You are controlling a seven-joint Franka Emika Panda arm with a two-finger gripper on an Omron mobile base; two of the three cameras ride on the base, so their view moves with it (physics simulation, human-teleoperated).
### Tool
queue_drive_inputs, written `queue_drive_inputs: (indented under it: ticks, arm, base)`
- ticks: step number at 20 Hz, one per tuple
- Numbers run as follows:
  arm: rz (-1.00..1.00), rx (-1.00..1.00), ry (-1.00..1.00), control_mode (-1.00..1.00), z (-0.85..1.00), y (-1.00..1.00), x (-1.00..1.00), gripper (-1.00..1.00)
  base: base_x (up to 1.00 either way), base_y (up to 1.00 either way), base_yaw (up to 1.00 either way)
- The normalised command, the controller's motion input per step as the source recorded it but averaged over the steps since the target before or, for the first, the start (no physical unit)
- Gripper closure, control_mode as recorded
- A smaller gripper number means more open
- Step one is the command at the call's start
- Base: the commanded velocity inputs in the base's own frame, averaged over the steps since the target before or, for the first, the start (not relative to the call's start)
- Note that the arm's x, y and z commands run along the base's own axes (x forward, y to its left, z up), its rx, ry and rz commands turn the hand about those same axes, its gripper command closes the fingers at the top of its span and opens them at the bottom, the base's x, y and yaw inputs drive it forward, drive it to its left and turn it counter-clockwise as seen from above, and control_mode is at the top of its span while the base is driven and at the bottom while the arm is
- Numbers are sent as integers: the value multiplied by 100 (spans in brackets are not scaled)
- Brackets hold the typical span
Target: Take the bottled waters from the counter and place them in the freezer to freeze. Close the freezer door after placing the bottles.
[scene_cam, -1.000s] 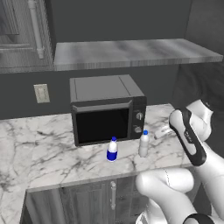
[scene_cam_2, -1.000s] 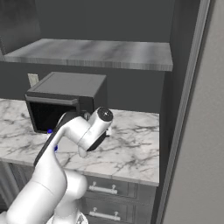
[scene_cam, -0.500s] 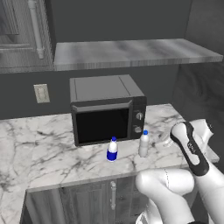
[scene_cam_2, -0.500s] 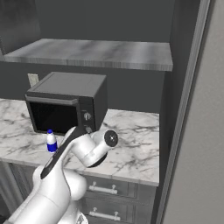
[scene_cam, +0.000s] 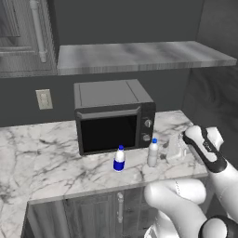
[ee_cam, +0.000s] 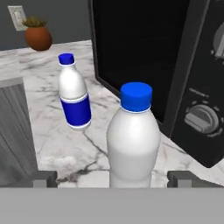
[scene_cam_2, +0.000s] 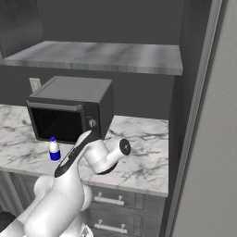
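Two bottled waters stand upright on the white marble counter in front of the microwave. The shorter one, with a blue label band, is on the left. The taller plain whitish one is to its right. My gripper is open, low over the counter, and the taller bottle stands just ahead of its fingertips, not yet between them. A tall light-grey panel at the right edge is the freezer; its door handle is out of view.
The black microwave stands just behind the bottles, its knobs close to my hand. A grey wall shelf hangs above it. A small potted plant and a wall outlet are further left. Dark cabinet fronts run below the counter.
The arm has come down and the hand has sunk to counter height beside the taller bottle. In the right base view this uncovers the shorter bottle. Both bottles stand where they were.
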Motion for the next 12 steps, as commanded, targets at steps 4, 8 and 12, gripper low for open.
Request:
queue_drive_inputs:
  ticks: [4, 8, 12]
  arm:
    - [32, 0, -8, -100, -5, 7, 10, -100]
    - [15, 0, -2, -100, -4, 0, 5, -100]
    - [1, 0, 0, -100, -1, 0, 18, -100]
  base:
    - [0, 0, 0]
    - [0, 0, 0]
    - [0, 0, 0]
